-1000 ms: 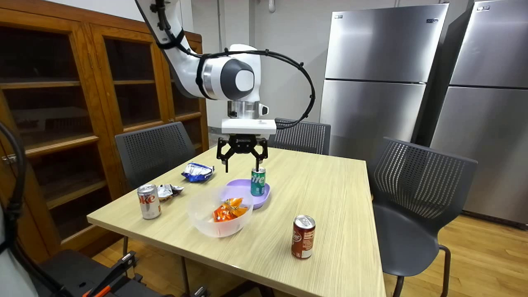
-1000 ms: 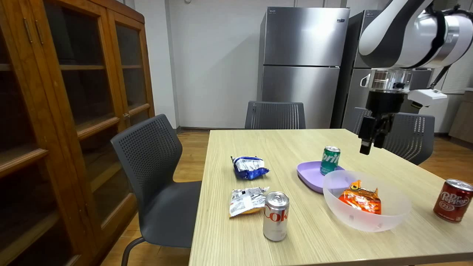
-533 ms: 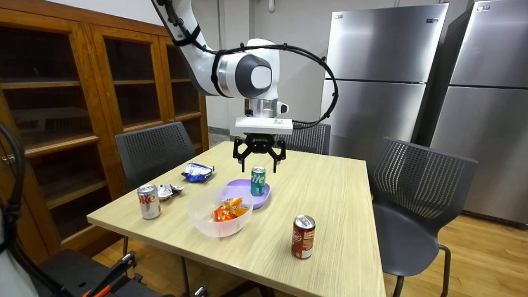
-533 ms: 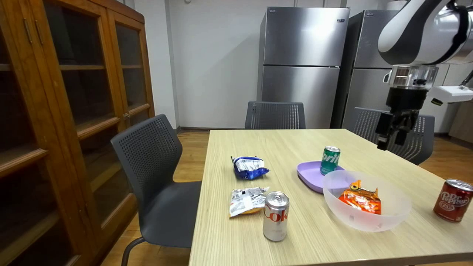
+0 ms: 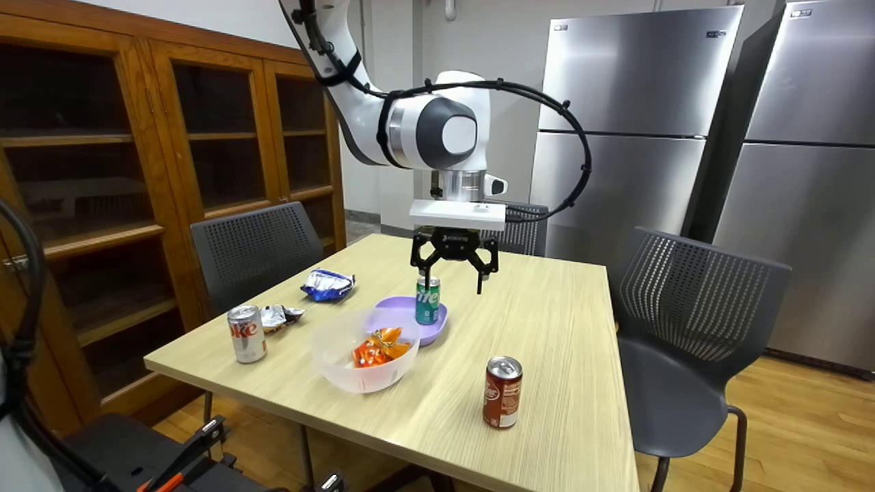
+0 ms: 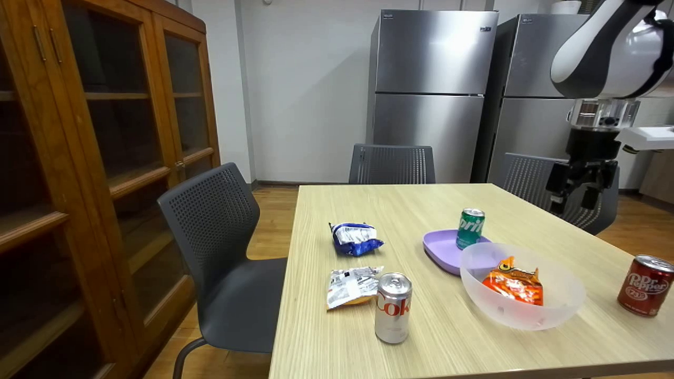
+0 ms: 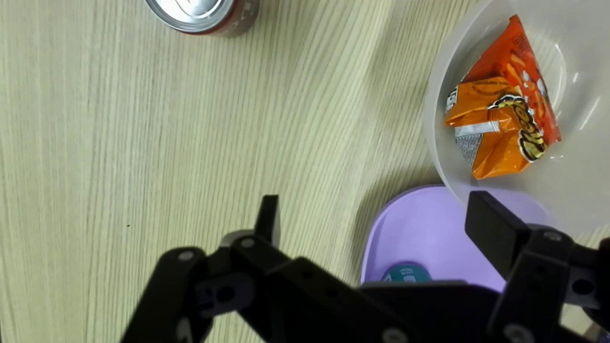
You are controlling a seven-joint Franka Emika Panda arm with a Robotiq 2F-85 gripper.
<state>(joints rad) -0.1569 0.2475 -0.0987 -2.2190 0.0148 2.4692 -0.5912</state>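
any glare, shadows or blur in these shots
Wrist view: glare whitens the top of the Dr Pepper can and streaks the translucent bowl; soft shadow on the table beside the purple plate; the foreground tool looks slightly blurred. In an exterior view: pale sheen across the steel refrigerator.

Grn can [image 5: 428, 305]: "rite"; rd [image 6: 646, 287]: "Dr Pepper"

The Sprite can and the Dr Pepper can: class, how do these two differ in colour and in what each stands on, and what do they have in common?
Colour: the Sprite can is green, while the Dr Pepper can is dark red.
Support: the Sprite can stands on the purple plate, while the Dr Pepper can stands directly on the table.
Shared: both are upright drink cans with silvery tops and pale lettering.
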